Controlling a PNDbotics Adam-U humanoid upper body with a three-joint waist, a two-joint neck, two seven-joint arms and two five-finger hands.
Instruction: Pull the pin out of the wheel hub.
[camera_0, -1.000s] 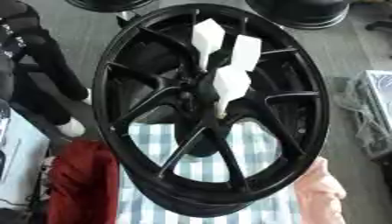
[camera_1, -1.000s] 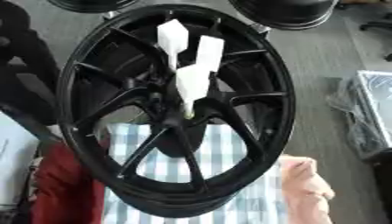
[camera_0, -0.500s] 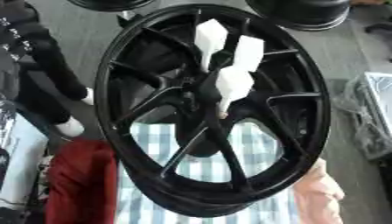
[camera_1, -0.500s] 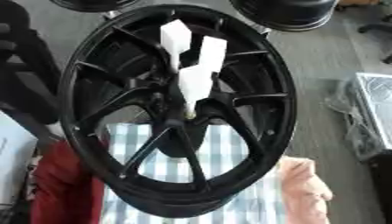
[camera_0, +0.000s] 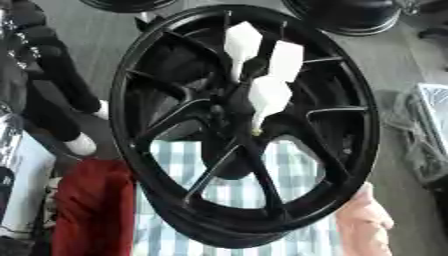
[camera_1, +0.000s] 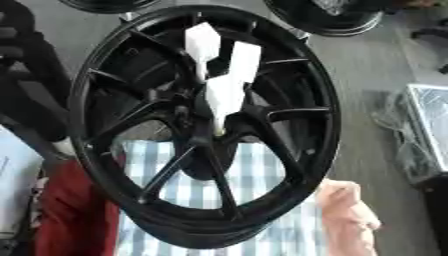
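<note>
Nearest, at the bottom of the frame, a blue checked cloth (camera_0: 297, 172) lies between red fabric (camera_0: 92, 210) and pink fabric (camera_1: 346, 210). Above it stands a black wheel (camera_0: 354, 150), likely heavy and rigid. At its hub, picture centre, white pins with large blocky heads stand up; take one by its exposed end between the crowding spokes. The right hand (camera_0: 267, 95) is beyond the wheel at the top right edge, the left hand (camera_0: 83, 144) sits at the left edge; I cannot tell either's grasp. More wheels (camera_0: 346, 15) lie beyond

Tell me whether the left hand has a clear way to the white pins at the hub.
Probably yes. The left hand sits just outside the left rim of the wheel, and the white pins stand up from the hub with nothing covering them.
</note>
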